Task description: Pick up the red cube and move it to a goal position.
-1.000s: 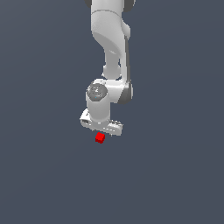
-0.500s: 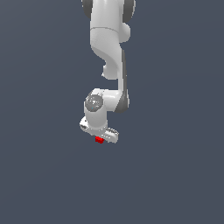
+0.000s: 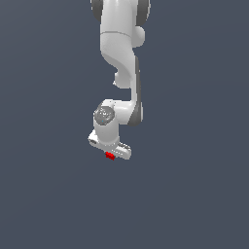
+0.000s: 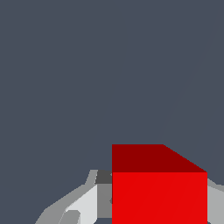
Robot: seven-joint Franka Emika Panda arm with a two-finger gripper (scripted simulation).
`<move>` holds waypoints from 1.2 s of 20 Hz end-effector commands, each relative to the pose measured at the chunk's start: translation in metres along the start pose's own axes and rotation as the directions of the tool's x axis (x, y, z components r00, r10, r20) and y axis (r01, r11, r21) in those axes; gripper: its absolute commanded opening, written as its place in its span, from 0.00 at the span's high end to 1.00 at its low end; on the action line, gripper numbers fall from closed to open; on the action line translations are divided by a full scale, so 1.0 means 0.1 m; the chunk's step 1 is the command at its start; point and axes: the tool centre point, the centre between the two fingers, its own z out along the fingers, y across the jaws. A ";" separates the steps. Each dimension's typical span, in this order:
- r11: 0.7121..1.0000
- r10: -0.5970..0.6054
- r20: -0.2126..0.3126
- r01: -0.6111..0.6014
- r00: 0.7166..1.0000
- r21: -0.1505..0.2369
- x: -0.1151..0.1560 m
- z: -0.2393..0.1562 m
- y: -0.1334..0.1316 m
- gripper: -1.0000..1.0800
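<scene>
The red cube [image 3: 110, 155] shows in the exterior view only as a small red sliver under the white hand of my gripper [image 3: 111, 153], which hides the rest. In the wrist view the red cube [image 4: 159, 192] fills the space between the fingers of my gripper [image 4: 153, 205]. One grey finger [image 4: 89, 203] lies against one side of the cube and the other finger [image 4: 215, 201] against the opposite side, with no gap showing. The gripper looks shut on the cube, low over the floor.
The white arm [image 3: 121, 53] hangs down from the upper edge of the exterior view. A plain dark grey floor [image 3: 194, 194] surrounds the cube on all sides.
The gripper has come down over the red cube, so most of the cube is now covered by the hand. The cube has stayed in about the same spot.
</scene>
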 end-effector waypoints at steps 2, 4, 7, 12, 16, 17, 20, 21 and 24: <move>1.000 0.001 0.000 -0.001 1.000 0.000 0.00 0.00 0.00 1.00; 1.000 0.000 0.000 0.000 1.000 0.000 0.00 0.00 0.00 1.00; 1.000 0.000 0.000 0.000 1.000 0.000 -0.03 -0.02 -0.01 1.00; 1.000 0.000 0.000 0.000 1.000 0.000 -0.14 -0.09 -0.04 1.00; 1.000 0.000 0.000 0.000 1.000 0.000 -0.29 -0.19 -0.09 1.00; 1.000 0.000 0.000 0.000 1.000 0.000 -0.34 -0.22 -0.10 1.00; 1.000 0.000 0.000 0.000 1.000 0.001 -0.49 -0.33 -0.15 1.00; 1.000 0.000 0.000 0.000 1.000 0.001 -0.54 -0.36 -0.17 1.00; 1.000 0.000 0.000 0.000 1.000 0.001 -0.67 -0.45 -0.21 1.00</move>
